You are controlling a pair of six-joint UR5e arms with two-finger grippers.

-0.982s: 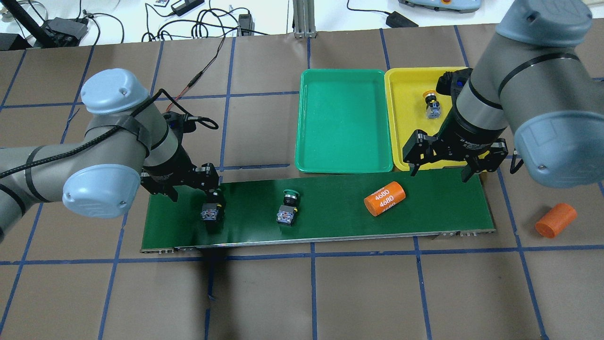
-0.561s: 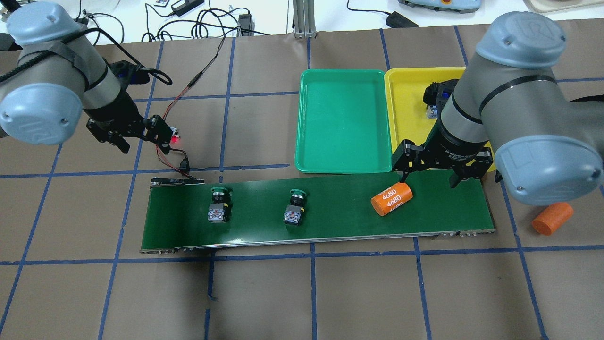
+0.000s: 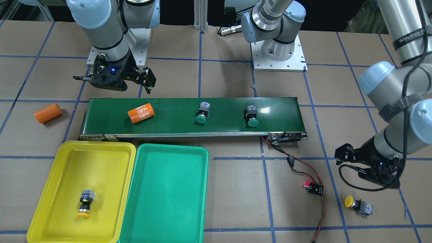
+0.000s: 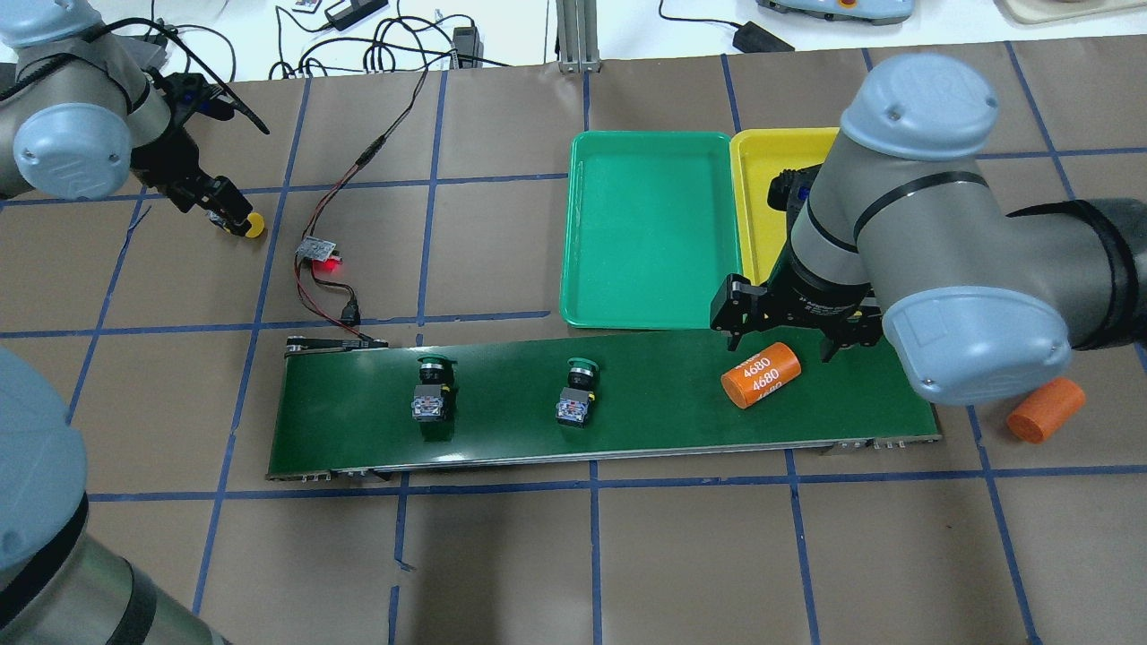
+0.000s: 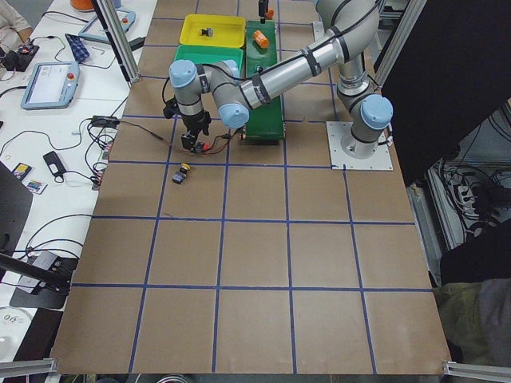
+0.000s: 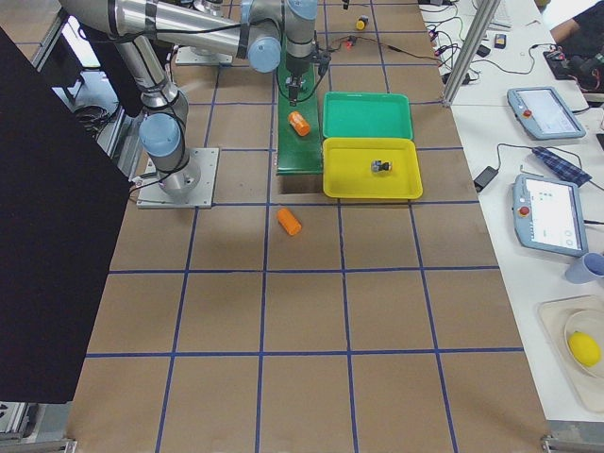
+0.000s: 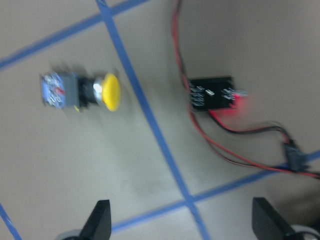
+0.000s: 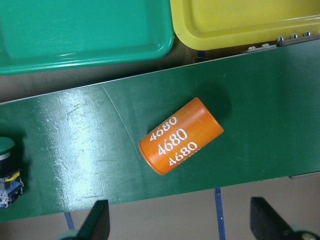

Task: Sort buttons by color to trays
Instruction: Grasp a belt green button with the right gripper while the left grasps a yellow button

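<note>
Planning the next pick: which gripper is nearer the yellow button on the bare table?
Left. The left gripper hovers beside the yellow button; the right gripper is far off, over the orange cylinder.

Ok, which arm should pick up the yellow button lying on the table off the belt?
Left. The left tool, open, hovers close to that yellow button; the right tool is over the orange 4680 cylinder at the far end of the belt.

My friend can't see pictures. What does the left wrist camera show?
A yellow button lies on its side on the brown table, near a small black board with red wires. The open left gripper hovers above, holding nothing.
</note>
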